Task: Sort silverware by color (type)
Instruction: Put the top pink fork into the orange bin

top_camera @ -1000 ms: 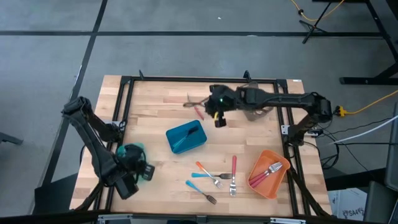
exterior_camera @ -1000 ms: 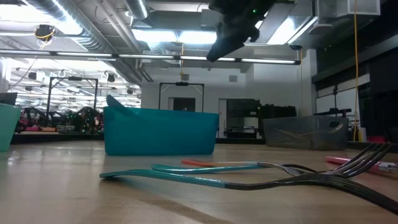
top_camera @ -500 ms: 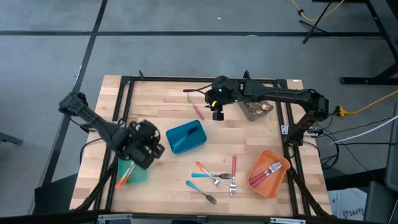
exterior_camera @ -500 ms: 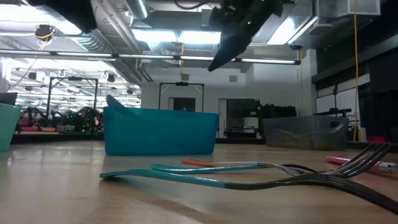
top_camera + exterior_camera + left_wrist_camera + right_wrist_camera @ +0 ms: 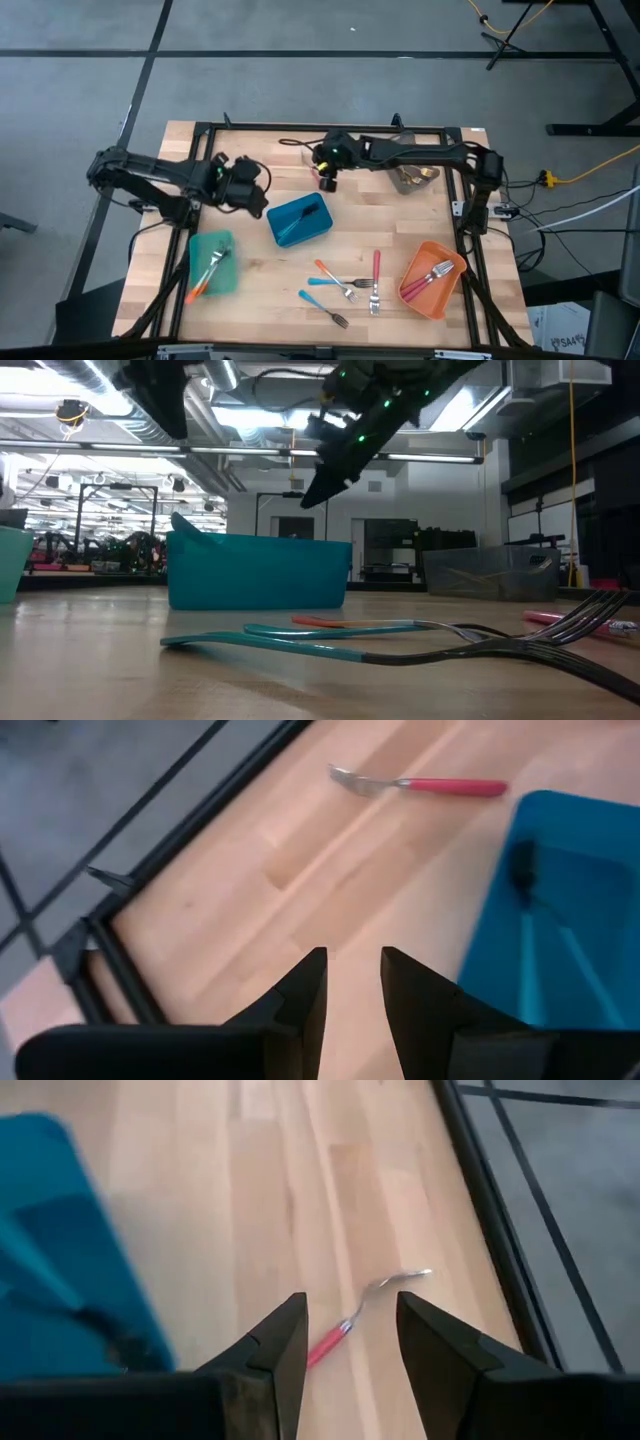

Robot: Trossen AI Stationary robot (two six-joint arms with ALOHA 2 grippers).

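A red-handled fork [image 5: 352, 1320] lies flat on the wood near the table's far edge; the left wrist view shows the same fork [image 5: 420, 785]. My right gripper [image 5: 350, 1330] [image 5: 325, 178] hovers open above it, one finger on either side, touching nothing. My left gripper [image 5: 352, 982] [image 5: 248, 190] hangs empty over bare wood just left of the blue bin [image 5: 300, 221], its fingers a narrow gap apart. Several loose utensils [image 5: 345, 283] with orange, blue and red handles lie near the table's near edge.
The blue bin holds a blue-handled piece. The teal bin [image 5: 225, 280] at near left holds an orange-handled fork, the orange bin [image 5: 425, 295] at near right red-handled forks, and the grey bin [image 5: 405, 187] at far right gold pieces. A black frame [image 5: 200, 150] rings the table.
My left gripper has risen from over the teal bin and travelled toward the far edge and right, ending beside the blue bin; an orange-handled fork shows in the teal bin. My right gripper has moved toward the table's left and far edge, over the red-handled fork.
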